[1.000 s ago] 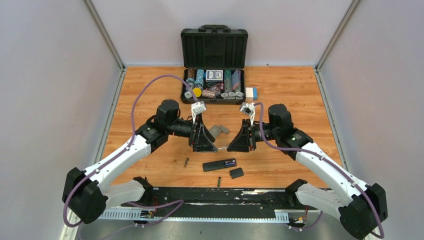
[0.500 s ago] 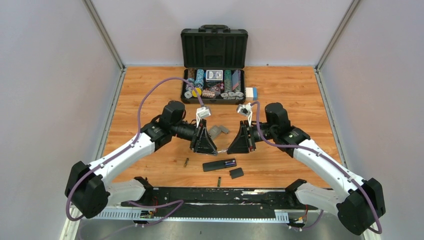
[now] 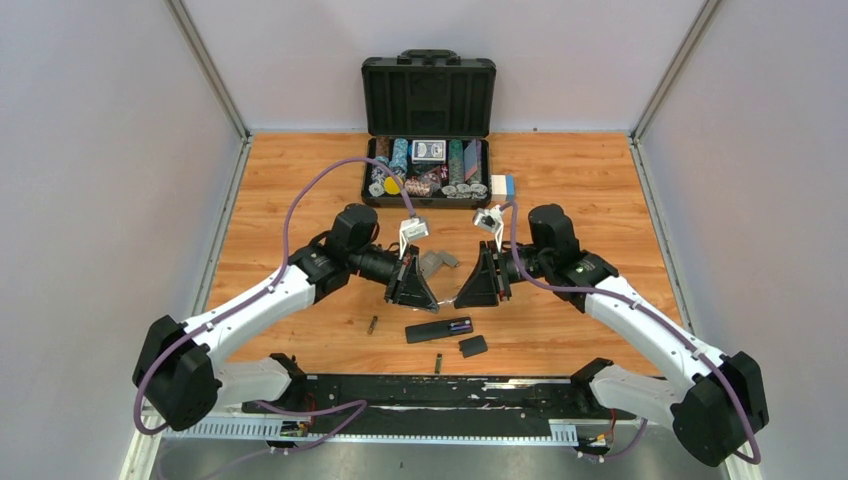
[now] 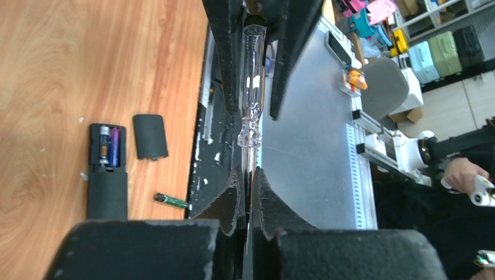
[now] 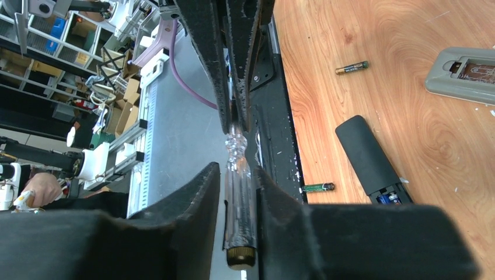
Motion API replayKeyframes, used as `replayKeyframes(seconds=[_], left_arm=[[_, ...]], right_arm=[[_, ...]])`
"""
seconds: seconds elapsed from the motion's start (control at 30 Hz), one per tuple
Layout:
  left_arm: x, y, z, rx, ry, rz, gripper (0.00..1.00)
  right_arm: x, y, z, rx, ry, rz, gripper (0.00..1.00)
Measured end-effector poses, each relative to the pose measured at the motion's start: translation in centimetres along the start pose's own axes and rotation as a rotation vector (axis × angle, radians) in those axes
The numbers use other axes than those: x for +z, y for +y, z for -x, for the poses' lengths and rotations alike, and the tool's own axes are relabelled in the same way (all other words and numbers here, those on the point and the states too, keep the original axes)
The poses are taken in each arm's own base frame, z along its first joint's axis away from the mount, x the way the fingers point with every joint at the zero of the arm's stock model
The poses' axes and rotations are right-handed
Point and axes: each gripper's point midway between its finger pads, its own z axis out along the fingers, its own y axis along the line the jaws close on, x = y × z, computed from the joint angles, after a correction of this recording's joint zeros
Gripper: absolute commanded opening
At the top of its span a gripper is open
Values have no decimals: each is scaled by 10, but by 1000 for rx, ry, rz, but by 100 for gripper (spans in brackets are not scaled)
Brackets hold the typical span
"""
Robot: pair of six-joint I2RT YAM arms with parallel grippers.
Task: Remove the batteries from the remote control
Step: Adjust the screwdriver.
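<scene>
Top view: the black remote control [image 3: 430,331] lies flat on the wooden worktop [image 3: 600,180], at 6 o'clock from both tools. Its bay is open, with two batteries [image 3: 460,324] inside. One loose battery [image 3: 372,325], a slim dark cylinder, lies at its 9 o'clock. The flat cover [image 3: 473,346] lies at its 4 o'clock. You have open wood at 9 and 3 o'clock.

Left wrist view: the left tool [image 4: 246,175] is closed on the thin metal shaft of a clear-handled screwdriver [image 4: 252,87].

Right wrist view: the right tool [image 5: 239,172] is slightly open around the transparent handle.
</scene>
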Motion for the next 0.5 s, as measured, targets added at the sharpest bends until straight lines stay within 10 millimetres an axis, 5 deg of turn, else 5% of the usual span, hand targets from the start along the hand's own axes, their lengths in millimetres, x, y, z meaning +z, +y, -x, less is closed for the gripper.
replayKeyframes(seconds=[0.1, 0.23, 0.5], left_arm=[[2, 2, 3, 2, -7, 2, 0], [4, 6, 5, -3, -14, 3, 0], [5, 1, 9, 11, -24, -18, 0]], right_arm=[[0, 1, 0, 2, -1, 3, 50], [0, 5, 5, -11, -14, 26, 52], [1, 4, 7, -8, -32, 36, 26]])
